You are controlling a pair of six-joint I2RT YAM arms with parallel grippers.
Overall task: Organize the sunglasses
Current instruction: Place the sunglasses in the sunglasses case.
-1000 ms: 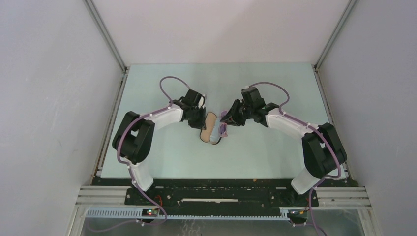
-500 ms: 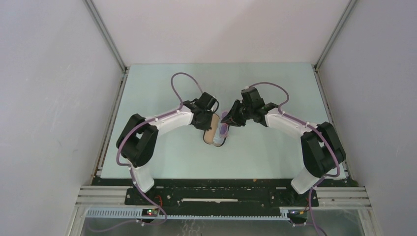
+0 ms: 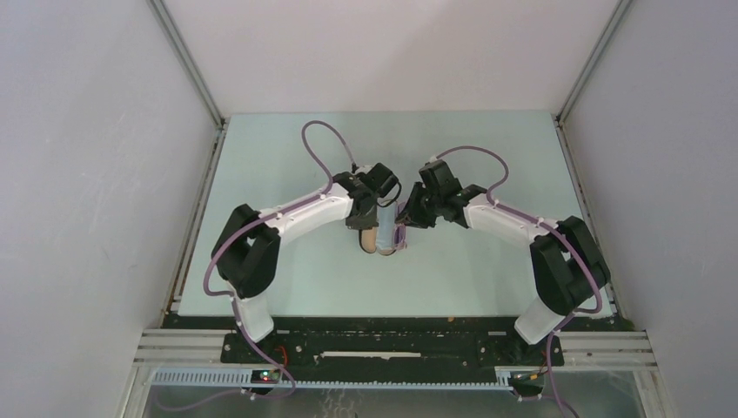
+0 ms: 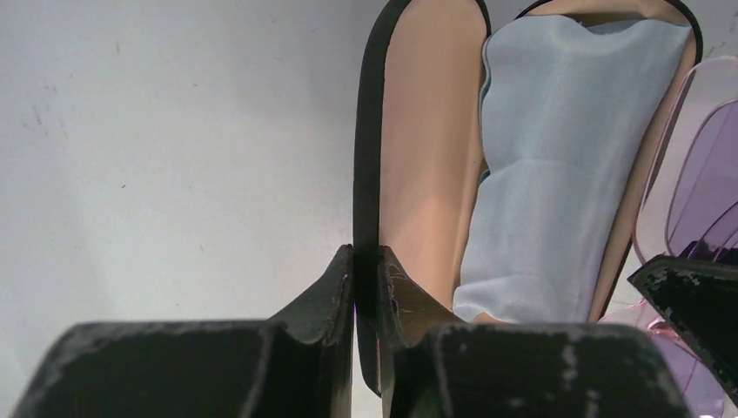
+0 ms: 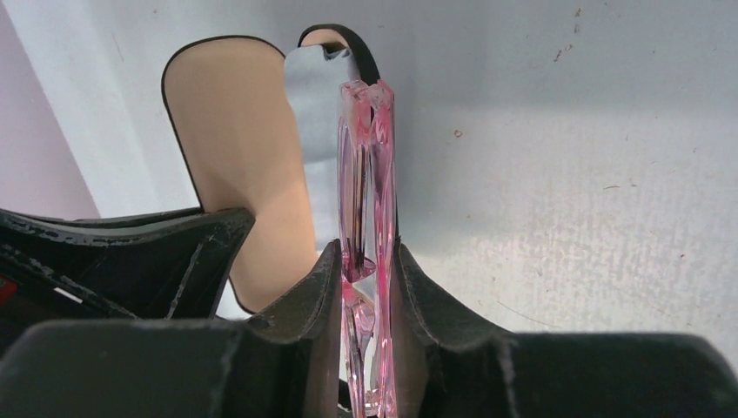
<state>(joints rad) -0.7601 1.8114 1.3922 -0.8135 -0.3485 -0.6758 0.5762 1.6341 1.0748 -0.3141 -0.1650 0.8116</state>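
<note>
My right pincer (image 5: pixel 365 279) is clamped on the folded sunglasses (image 5: pixel 366 157), holding them on edge just beside the open case (image 5: pixel 235 148), ready to go in. My left pincer (image 4: pixel 365 287) pinches the case's black rim to steady it, with the blue cloth (image 4: pixel 566 157) lying inside. A second ago my left arm stood further left.

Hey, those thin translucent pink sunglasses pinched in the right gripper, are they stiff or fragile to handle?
Probably light and fairly fragile: the thin translucent pink sunglasses have a slim frame, so a hard squeeze might bend them. Likely slippery too, since the right gripper pinches their glossy plastic edge-on.
</note>
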